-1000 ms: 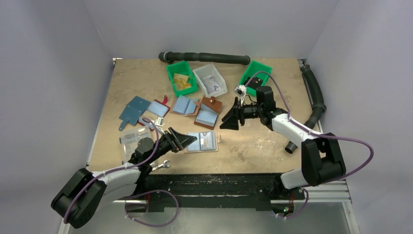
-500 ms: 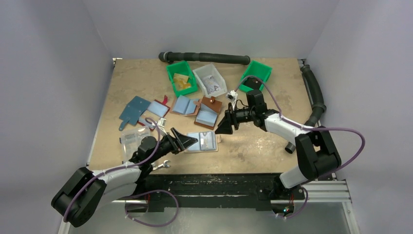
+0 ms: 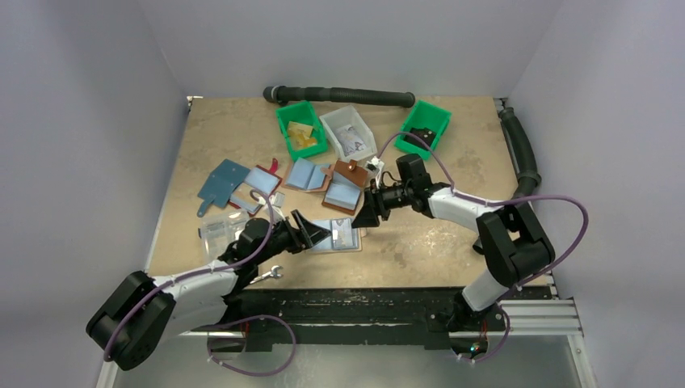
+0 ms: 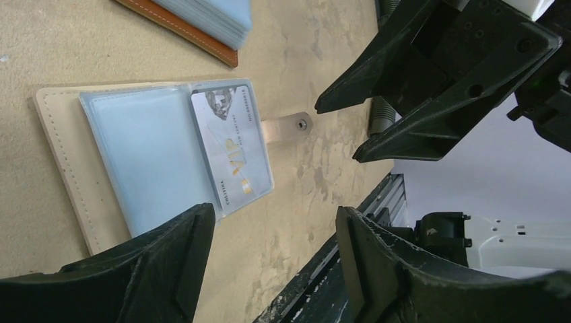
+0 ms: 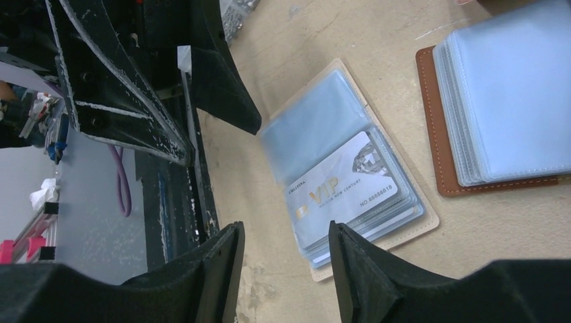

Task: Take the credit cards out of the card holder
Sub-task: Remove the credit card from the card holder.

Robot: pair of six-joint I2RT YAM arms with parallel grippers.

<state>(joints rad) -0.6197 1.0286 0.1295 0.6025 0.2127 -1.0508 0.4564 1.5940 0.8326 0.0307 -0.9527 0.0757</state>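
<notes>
Top view, lower centre: left gripper (image 3: 313, 232) low over the table (image 3: 436, 242), jaws parted, nothing between them. Tips just at the left edge of the card holder (image 3: 339, 235).

Left wrist view: own fingers (image 4: 182, 249) spread along the bottom edge. Card holder (image 4: 64, 155) lies flat and open, centre-left of frame, just past the left fingertip; whether they touch, cannot tell. Pale-blue sleeves showing. A silvery credit card (image 4: 232, 145) with gold "VIP" lettering sits inside the right-hand sleeve. Snap tab (image 4: 288, 126) sticks out on the holder's right side.

Right gripper (image 3: 363, 218) sits at the holder's upper right in the top view, jaws apart and empty, tips pointing down-left at it, close above, not touching.

Right wrist view: own fingers (image 5: 222, 262) at the bottom edge; holder (image 5: 421, 225) centre frame, card (image 5: 347, 185) face up in its sleeve just beyond the gap.

Farther up: brown wallet (image 3: 345, 194), two green bins (image 3: 300, 129), black hose (image 3: 339, 95).
</notes>
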